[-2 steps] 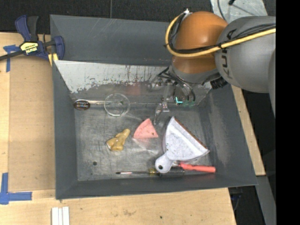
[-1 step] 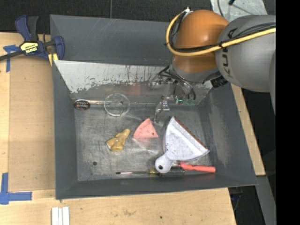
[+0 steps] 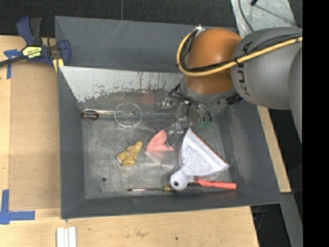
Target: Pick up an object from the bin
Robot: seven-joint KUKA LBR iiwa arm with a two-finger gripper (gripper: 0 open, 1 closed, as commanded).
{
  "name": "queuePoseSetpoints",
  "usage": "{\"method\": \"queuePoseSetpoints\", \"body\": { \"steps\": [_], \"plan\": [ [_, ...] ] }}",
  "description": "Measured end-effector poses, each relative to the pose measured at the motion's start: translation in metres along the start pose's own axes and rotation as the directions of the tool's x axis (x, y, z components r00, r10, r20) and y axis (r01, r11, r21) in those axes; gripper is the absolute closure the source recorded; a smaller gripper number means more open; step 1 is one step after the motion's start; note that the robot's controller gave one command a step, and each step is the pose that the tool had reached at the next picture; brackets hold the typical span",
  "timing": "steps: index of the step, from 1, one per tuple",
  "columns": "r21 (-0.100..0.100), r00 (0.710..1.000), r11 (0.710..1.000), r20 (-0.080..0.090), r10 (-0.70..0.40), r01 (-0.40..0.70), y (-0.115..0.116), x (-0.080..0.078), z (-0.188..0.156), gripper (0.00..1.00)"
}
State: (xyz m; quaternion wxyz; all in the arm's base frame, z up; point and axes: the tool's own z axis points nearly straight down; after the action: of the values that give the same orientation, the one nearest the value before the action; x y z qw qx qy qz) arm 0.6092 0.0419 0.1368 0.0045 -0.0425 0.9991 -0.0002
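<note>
The gripper (image 3: 175,127) hangs low over the floor of the bin (image 3: 69,153), a little toward 1 o'clock from the floor's middle, under the arm's orange cover. Whether it is spread or pressed together I cannot tell, and nothing can be seen held in it.

Two things lie just beside it. A pink wedge (image 3: 158,144) sits at about 7 o'clock from the gripper, very near or perhaps touching. Its narrow tip points up toward 1 o'clock, straight at the gripper, and its broad end faces 7 o'clock, so its long axis runs 1 to 7. A white fan-shaped piece (image 3: 198,158) spreads from the gripper toward 5 o'clock, with its narrow top by the gripper and a round white knob at its 6 o'clock end.

The wedge looks the likelier thing to pick. In that case the coming move is a short drop toward 7 o'clock, closing across the wedge's narrow width.

Farther off lie a red-handled tool (image 3: 218,185) along the 6 o'clock wall, a yellow lump (image 3: 129,154) toward 8 o'clock, and a clear ring on a handle (image 3: 127,114) at 9 o'clock.
</note>
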Motion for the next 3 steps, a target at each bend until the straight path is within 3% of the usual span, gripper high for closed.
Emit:
{"method": "queuePoseSetpoints", "body": {
  "steps": [1, 2, 3],
  "plan": [
    [0.001, 0.885, 0.885, 0.014, -0.466, 0.466, -0.031, 0.019, 0.055, 1.0],
    [0.002, 0.885, 0.885, 0.015, -0.465, 0.465, -0.032, 0.018, 0.055, 1.0],
    [-0.007, 0.775, 0.775, -0.007, -0.631, 0.631, 0.024, 0.062, 0.014, 1.0]
  ]
}}
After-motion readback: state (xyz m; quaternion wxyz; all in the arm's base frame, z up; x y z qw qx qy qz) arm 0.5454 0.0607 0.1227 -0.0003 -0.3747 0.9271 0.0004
